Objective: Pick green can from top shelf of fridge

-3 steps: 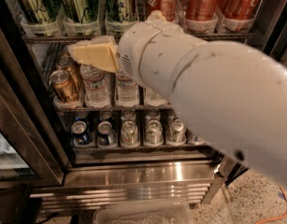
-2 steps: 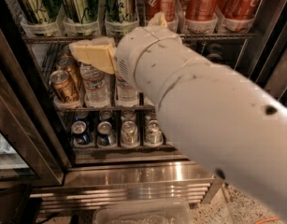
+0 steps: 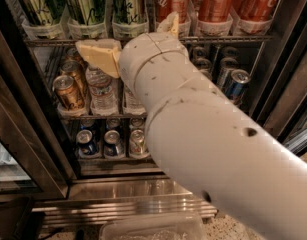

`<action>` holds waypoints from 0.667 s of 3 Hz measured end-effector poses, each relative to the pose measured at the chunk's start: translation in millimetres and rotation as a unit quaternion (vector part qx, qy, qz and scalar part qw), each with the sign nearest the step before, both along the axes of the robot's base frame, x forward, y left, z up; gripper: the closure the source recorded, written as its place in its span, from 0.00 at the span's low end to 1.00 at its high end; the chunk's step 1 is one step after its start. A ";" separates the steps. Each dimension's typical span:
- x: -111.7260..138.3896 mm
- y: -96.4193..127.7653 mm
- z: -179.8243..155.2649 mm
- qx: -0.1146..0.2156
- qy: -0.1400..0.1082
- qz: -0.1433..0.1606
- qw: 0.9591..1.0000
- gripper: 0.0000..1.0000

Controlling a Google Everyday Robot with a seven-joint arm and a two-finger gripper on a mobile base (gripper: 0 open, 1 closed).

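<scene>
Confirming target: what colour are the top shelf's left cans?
Pale green cans, camera view; end effector just below them.

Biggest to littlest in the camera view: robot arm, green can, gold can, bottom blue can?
1. Robot arm, nearest the camera, end effector by the top shelf.
2. Green can, top cropped.
3. Gold can.
4. Bottom blue can, foreshortened, so unsure.

- Red Coca-Cola cans stand in a row at the upper right.
- Gold-brown cans line the left side of the middle wire rack, one behind another.
- Clear water bottles stand just beside them, partly behind my tool.
- Blue-and-silver cans sit at that rack's right end.
- Small cans, seen from above, stand on the rack below.
- A clear plastic tub shows at the bottom edge, beside speckled floor.
</scene>
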State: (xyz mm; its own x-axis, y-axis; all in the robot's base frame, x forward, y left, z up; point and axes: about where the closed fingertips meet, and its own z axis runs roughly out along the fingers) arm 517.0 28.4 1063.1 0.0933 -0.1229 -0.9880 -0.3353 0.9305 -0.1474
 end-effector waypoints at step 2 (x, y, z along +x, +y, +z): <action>13.6 5.8 4.7 -0.005 -0.032 -0.029 0.999 0.00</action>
State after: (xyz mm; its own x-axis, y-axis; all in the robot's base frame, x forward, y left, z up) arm 530.6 34.3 1067.8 0.1486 -0.1403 -0.9789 -0.2703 0.9464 -0.1767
